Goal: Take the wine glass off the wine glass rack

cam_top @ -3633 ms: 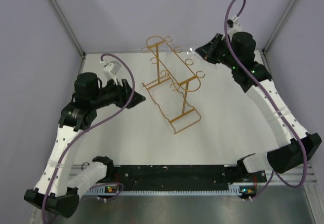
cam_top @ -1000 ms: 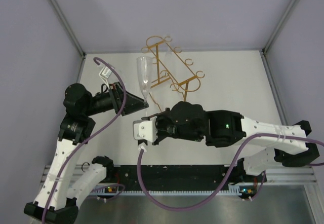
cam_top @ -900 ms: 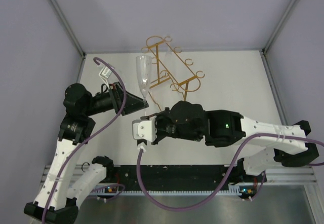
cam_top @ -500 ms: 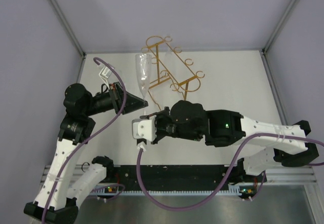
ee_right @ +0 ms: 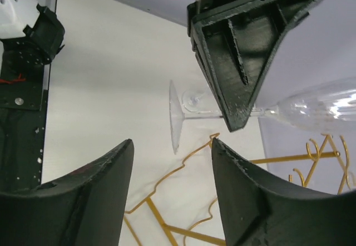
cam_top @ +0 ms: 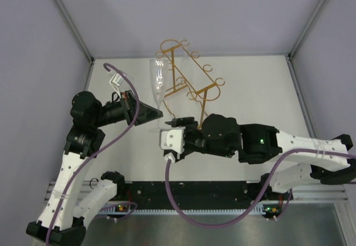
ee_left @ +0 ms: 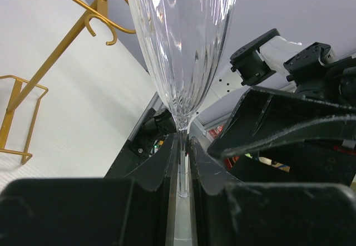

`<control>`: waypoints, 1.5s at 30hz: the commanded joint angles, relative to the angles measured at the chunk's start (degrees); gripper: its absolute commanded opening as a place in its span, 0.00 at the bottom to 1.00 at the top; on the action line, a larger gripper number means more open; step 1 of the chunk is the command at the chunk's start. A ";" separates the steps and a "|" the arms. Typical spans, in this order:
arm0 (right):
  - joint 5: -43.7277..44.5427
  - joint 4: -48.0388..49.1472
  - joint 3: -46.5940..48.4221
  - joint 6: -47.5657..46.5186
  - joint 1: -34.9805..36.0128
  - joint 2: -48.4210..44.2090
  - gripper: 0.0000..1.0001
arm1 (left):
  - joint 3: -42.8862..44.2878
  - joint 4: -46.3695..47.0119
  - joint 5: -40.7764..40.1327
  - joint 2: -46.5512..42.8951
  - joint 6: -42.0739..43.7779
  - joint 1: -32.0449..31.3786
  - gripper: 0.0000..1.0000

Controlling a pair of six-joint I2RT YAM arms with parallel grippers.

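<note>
The wine glass (cam_top: pixel 157 84) is off the wine glass rack (cam_top: pixel 189 82) and sits just to the left of it in the overhead view, bowl pointing toward the far wall and flat foot toward the arms. The left pincer (cam_top: pixel 153 114) has it by the thin stem. In the left wrist view its two dark fingers (ee_left: pixel 161 165) press close on either side of the stem just under the ribbed bowl (ee_left: pixel 181 45), with no gap beyond the stem itself. The right pincer (cam_top: pixel 178 123) hangs just beside the foot of the glass. In its own camera the jaws stand well apart with nothing between them, and the round foot (ee_right: pixel 176 115) shows edge-on beyond the fingertips, untouched by either finger. The gold wire rack stands on the white worktop (cam_top: pixel 250 90) with its curled rail ends toward the back, and its base wires run below the open right pincer (ee_right: pixel 171 146).
</note>
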 commanded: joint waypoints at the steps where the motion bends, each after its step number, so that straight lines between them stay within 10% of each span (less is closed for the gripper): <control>1: 1.27 3.12 -1.58 5.78 1.02 -8.19 0.61 | 0.71 0.51 0.58 -0.24 3.01 -0.02 0.00; 14: 7.69 -10.32 6.23 26.16 -2.57 -15.42 0.61 | -5.78 -8.02 8.75 -1.82 15.92 -2.74 0.00; 22: -7.05 -17.09 11.94 35.56 -16.19 -13.67 0.60 | -8.07 -16.10 8.84 -4.10 25.42 -7.57 0.00; 45: -28.26 -21.40 17.31 45.07 -21.92 -8.13 0.55 | -14.40 -15.50 10.25 -13.24 27.80 -15.66 0.00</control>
